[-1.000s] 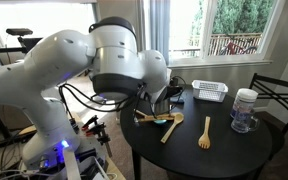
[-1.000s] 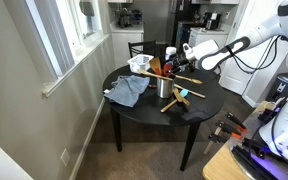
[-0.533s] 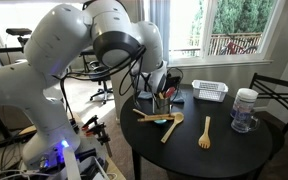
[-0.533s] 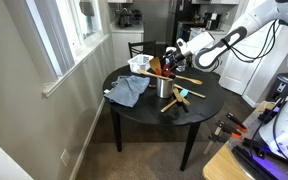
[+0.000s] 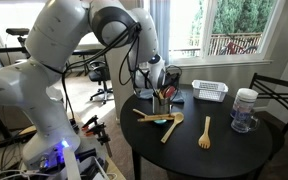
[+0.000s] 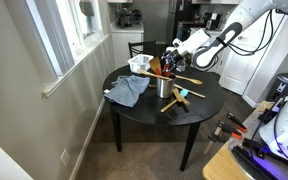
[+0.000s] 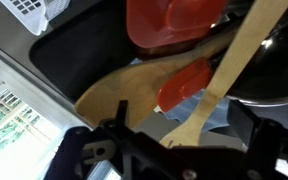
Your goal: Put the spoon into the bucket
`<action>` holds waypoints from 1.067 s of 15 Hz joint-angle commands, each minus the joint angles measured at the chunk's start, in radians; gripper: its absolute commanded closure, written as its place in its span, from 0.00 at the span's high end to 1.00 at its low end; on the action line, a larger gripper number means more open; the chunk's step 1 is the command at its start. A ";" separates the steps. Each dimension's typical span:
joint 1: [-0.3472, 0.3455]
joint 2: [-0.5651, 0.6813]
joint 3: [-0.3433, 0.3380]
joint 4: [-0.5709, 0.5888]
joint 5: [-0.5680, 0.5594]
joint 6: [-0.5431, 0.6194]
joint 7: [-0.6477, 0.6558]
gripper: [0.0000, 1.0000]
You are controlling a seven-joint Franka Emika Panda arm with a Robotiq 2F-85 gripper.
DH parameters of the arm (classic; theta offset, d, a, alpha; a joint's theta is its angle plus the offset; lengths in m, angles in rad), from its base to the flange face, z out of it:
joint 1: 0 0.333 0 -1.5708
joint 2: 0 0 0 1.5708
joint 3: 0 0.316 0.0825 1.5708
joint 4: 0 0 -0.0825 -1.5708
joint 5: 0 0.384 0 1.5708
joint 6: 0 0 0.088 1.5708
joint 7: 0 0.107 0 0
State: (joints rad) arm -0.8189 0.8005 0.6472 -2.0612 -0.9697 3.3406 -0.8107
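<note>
Black round table (image 5: 234, 150), arm (image 6: 229, 35) aslant above bucket (image 6: 166, 88).

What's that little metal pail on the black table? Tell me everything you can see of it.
The bucket is a small, shiny silver-grey metal cylinder standing upright on the round black table, near its middle. Its top is open, and wooden utensils longer than it is tall lean out of it. A blue-grey cloth lies beside it. The claw hangs close above it.

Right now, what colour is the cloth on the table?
The cloth is blue-grey, clearest in an exterior view.
</note>
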 commanded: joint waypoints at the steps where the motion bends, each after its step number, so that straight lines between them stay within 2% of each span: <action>1: 0.146 -0.105 -0.130 -0.024 0.047 0.015 0.035 1.00; 6: 0.287 -0.137 -0.222 -0.047 0.044 0.019 0.030 1.00; 8: 0.314 -0.117 -0.231 -0.034 0.039 0.012 0.026 1.00; 12: 0.265 -0.045 -0.159 0.003 0.022 0.003 0.011 1.00; 16: 0.179 0.012 -0.068 0.030 0.019 0.002 0.009 1.00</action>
State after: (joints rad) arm -0.5660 0.7706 0.5085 -2.0487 -0.9438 3.3423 -0.8001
